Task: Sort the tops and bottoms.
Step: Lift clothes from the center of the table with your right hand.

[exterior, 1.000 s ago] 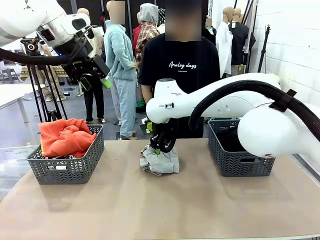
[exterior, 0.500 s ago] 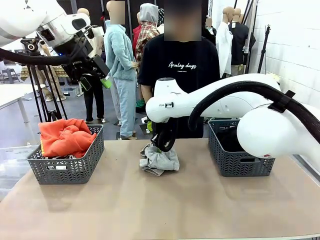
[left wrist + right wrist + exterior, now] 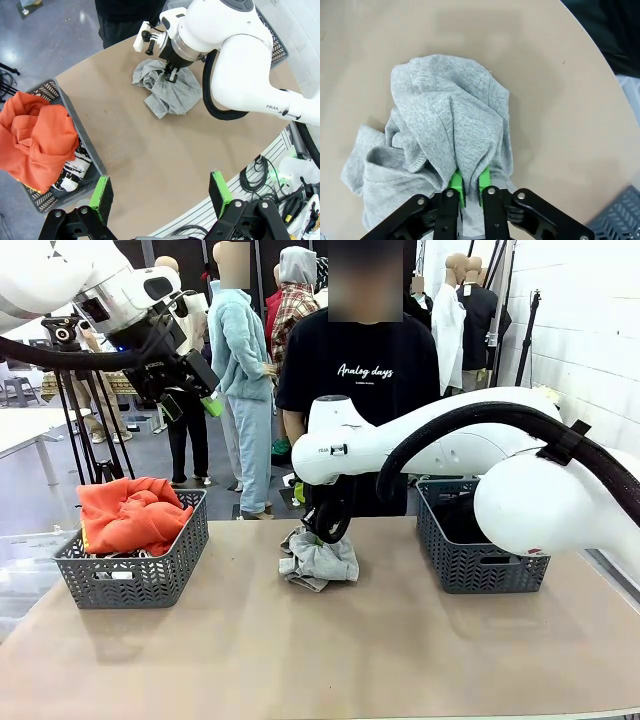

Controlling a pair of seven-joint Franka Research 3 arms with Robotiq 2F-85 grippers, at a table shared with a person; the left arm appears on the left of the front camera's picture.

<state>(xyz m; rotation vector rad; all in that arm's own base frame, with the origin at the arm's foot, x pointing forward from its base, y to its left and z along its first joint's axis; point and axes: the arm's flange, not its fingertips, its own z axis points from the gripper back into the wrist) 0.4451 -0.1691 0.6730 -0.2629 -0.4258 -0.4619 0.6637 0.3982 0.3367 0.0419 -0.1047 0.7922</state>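
A: Two baskets stood on the desk. What lay between them?

B: The grey top, crumpled mid-desk. The right hand was nearly closed, its green pads pinching a fold of that top.

A: And the left hand?

B: Raised high above the desk's left side, fingers spread wide, holding nothing.

A: Where were the other garments?

B: The orange top was heaped in the left basket, with the white printed top beneath it. Dark fabric, hard to make out, lay in the right basket.
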